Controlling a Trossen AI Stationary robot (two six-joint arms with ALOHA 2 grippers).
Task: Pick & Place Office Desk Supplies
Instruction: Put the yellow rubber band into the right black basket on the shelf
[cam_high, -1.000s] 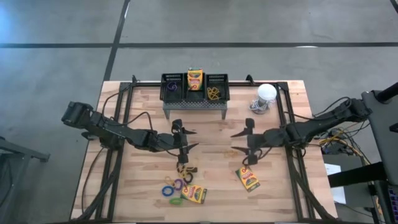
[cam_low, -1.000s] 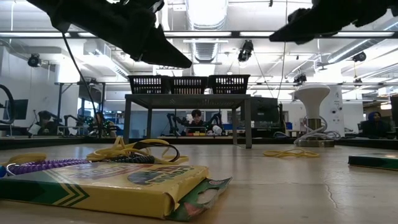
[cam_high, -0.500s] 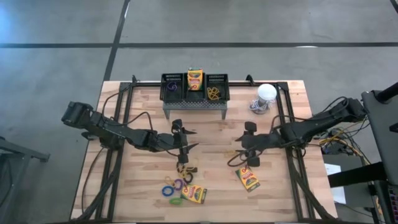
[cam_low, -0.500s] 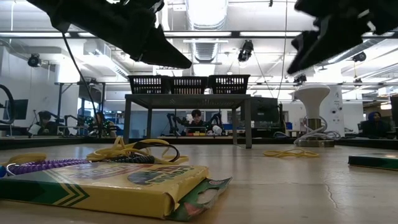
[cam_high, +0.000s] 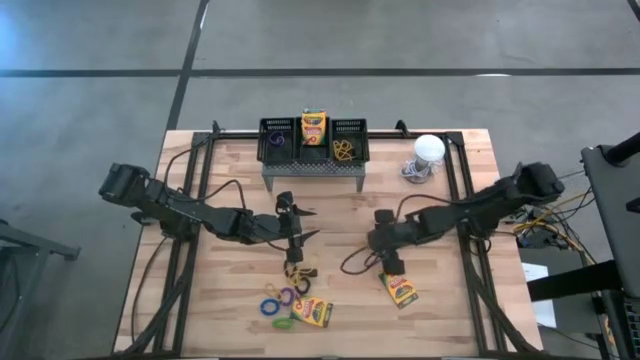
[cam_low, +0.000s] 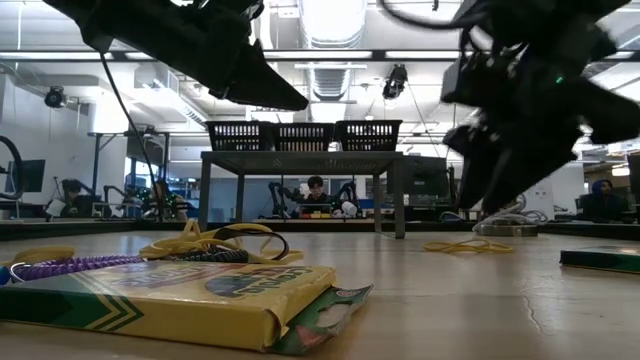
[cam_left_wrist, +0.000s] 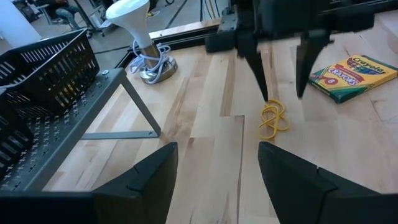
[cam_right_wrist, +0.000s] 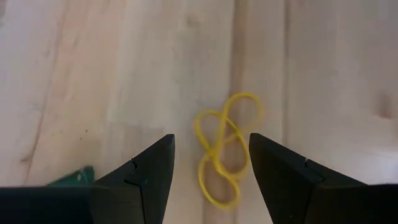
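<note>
Progress: bins partly filled | right gripper spread above yellow loop (untouched) | left gripper spread, idle

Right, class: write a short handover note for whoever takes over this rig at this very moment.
Right tool: open, pointing down over the twisted yellow loop mid-table, not yet gripping it.
Left tool: open, empty, hovering above the table near the loop pile.
Done: one crayon box stands in the middle mesh bin; both outer bins hold loops.
Left: that yellow loop, the loop pile, and two crayon boxes lying flat at the near edge.
</note>
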